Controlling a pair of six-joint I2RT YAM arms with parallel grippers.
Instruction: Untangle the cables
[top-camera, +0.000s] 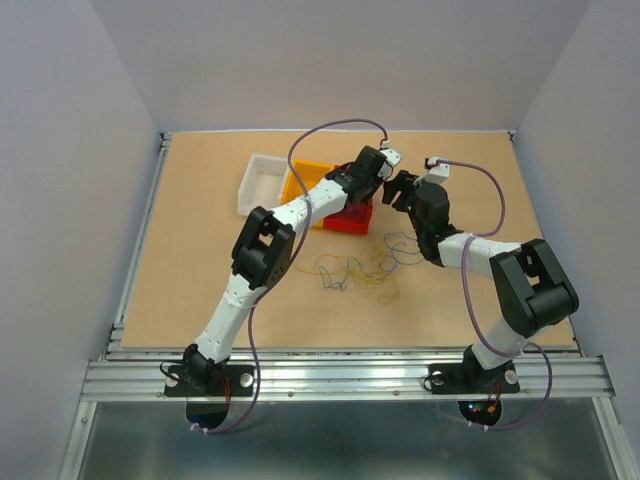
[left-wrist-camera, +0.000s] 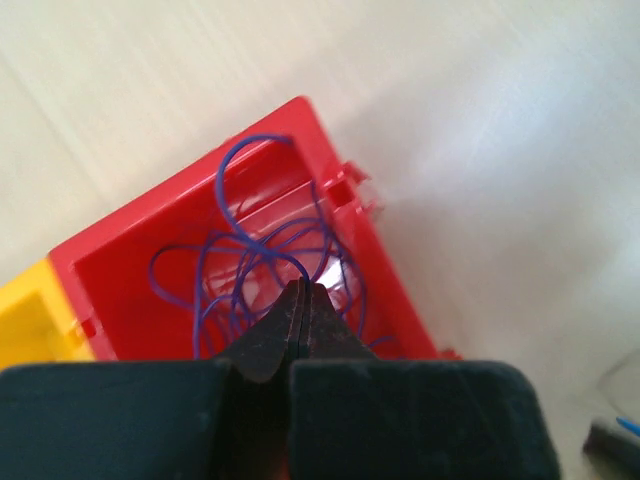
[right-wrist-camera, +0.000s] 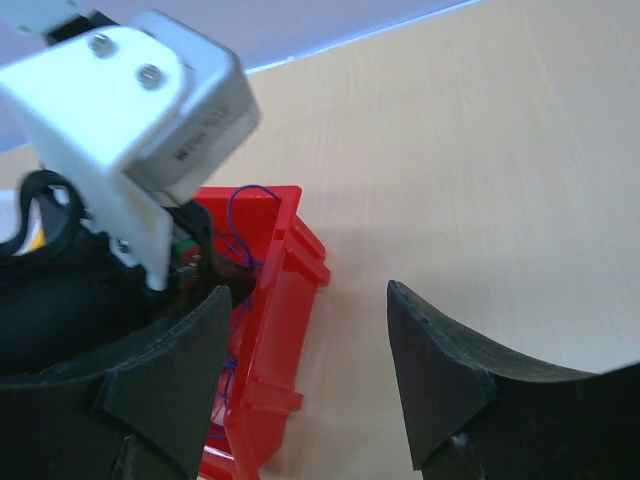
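Note:
A blue-purple cable (left-wrist-camera: 225, 262) lies in loose loops inside the red bin (left-wrist-camera: 105, 270), and one loop rises above the rim. My left gripper (left-wrist-camera: 303, 290) hangs over that bin, shut, with strands of the cable running into its tips. The other cables (top-camera: 365, 268), thin yellow, tan and blue-purple strands, lie spread on the table in front of the bin. In the top view the left gripper (top-camera: 372, 190) is above the red bin (top-camera: 352, 222). My right gripper (right-wrist-camera: 308, 290) stands open beside the bin's right wall (right-wrist-camera: 275, 320), with nothing between its fingers.
A yellow bin (top-camera: 303, 186) adjoins the red one on its left, and a white tray (top-camera: 262, 182) stands beyond it. The two wrists are close together, only the left one over the bins. Bare wooden tabletop (top-camera: 470, 180) stretches to the right and front.

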